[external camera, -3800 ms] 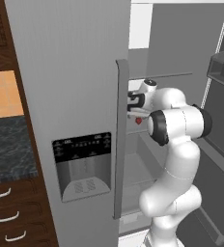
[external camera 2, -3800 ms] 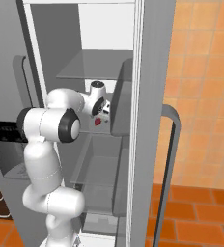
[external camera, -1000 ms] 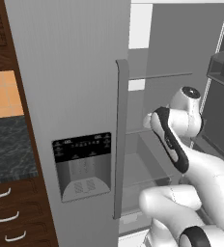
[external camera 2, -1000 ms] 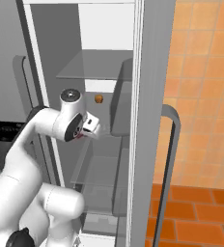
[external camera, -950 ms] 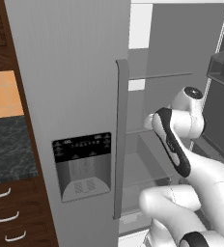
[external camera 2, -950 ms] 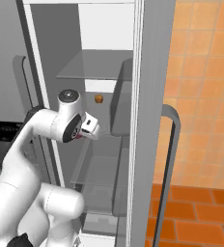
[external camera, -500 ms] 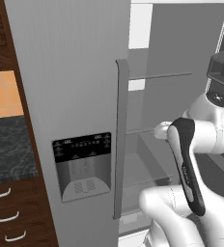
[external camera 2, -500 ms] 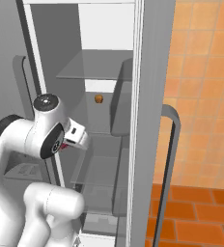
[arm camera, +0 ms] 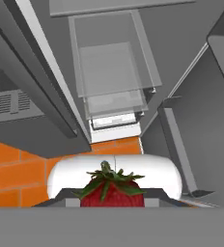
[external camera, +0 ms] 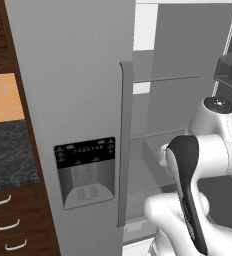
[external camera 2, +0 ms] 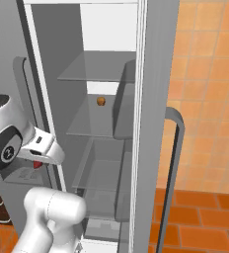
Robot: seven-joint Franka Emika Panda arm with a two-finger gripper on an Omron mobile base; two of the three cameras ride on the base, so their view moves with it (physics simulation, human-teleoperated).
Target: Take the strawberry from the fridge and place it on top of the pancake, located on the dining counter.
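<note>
One strawberry (arm camera: 112, 192), red, green leafy cap, clamped in gripper (external camera 2: 37, 163), out in front of open fridge (external camera: 78, 100). Two fridge doors: left one shut, matte grey, long vertical handle (external camera: 125, 145), black dispenser panel (external camera: 85, 170); right one swung open. Three glass shelves, clear drawer (arm camera: 111, 79) inside. One small brown item (external camera 2: 101, 101) on middle shelf. Orange floor tiles (external camera 2: 195, 217) below.

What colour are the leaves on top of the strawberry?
Green, above the red strawberry; the hand view shows them best.
</note>
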